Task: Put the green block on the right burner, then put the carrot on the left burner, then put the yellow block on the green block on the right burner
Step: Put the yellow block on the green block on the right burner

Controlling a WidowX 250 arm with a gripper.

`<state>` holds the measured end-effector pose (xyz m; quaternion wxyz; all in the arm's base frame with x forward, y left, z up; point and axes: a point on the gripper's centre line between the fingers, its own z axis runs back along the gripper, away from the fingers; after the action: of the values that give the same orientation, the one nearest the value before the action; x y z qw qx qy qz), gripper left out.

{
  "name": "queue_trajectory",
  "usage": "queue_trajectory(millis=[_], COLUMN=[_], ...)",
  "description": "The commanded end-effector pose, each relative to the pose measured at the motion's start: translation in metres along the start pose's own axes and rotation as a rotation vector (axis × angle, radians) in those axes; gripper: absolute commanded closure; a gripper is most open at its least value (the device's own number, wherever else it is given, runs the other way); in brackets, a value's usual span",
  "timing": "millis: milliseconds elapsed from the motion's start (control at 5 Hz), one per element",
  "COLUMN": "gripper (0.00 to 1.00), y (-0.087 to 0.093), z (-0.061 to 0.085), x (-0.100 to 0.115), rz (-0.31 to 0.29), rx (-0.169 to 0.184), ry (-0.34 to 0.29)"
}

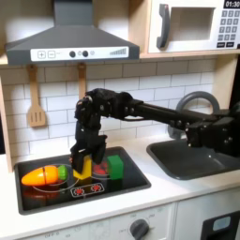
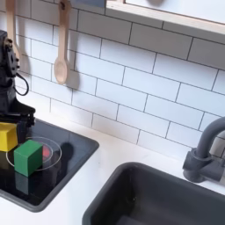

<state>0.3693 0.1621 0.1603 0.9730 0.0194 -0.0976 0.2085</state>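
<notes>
with open jaws around the yellow block [image 1: 86, 168], the gripper [image 1: 85, 161] hangs just beside the green block [image 2: 27, 157], which sits on the right burner [image 2: 51, 146]. the carrot [image 1: 45, 174] lies on the left burner beyond. to stack cleanly, i would close the jaws, lift higher than the green block, centre over it, lower squarely, then release.

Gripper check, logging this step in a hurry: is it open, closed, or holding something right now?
Black gripper: down over the small yellow toy block, seemingly open around it beside the bright green toy cube, though the grip is not clearly visible.
</notes>
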Motion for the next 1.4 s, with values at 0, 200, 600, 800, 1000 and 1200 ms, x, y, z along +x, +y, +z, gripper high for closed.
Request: queue_trajectory(millis=[0,200,600,800,1000,1200], gripper=[0.0,0.0,0.0,0.0,0.0,0.0], y=[0.0,0.006,0.005,0.004,0.002,0.0], z=[-0.001,0.005,0.008,0.009,0.013,0.008], x=[0.0,0.002,0.004,0.006,0.006,0.007], rz=[0.0,0.017,0.056,0.068,0.081,0.077], rx=[0.0,0.034,0.021,0.018,0.004,0.001], ry=[0.002,-0.001,0.002,0.009,0.021,0.043])
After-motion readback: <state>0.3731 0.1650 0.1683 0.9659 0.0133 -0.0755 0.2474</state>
